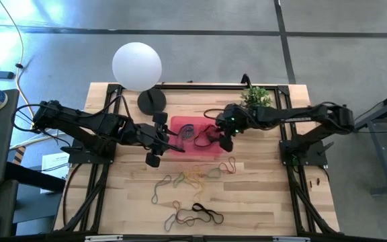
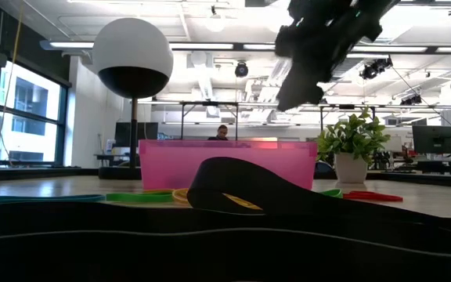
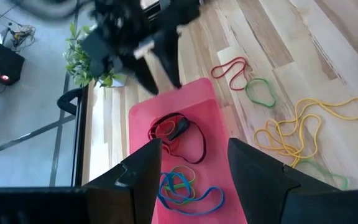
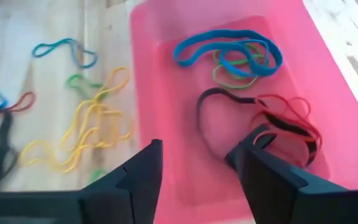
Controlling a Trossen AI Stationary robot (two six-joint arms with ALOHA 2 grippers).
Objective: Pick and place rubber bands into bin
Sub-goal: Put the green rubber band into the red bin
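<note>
The bin (image 1: 207, 149) is a shallow pink tray at the table's middle; it shows too in the low view (image 2: 229, 163). Inside lie a blue band (image 4: 229, 48), green bands (image 4: 238, 68), a black band (image 4: 219, 115) and red bands (image 4: 288, 115). Loose bands rest flat on the wood: yellow ones (image 1: 195, 176), a red one (image 1: 230, 165), a green one (image 3: 261, 92) and black ones (image 1: 199, 215). My left gripper (image 1: 166, 141) hovers open over the bin's left end (image 3: 194, 180). My right gripper (image 1: 224, 138) hangs open above the bin's right part (image 4: 197, 180) and is seen as well in the low view (image 2: 319, 47).
A white globe lamp (image 1: 137, 65) stands on its dark base (image 1: 152, 101) beyond the bin's left end. A small potted plant (image 1: 256, 97) sits at the far right. A wide black band (image 2: 233, 188) lies close to the low camera. Black bands lie on the wood close to the near edge.
</note>
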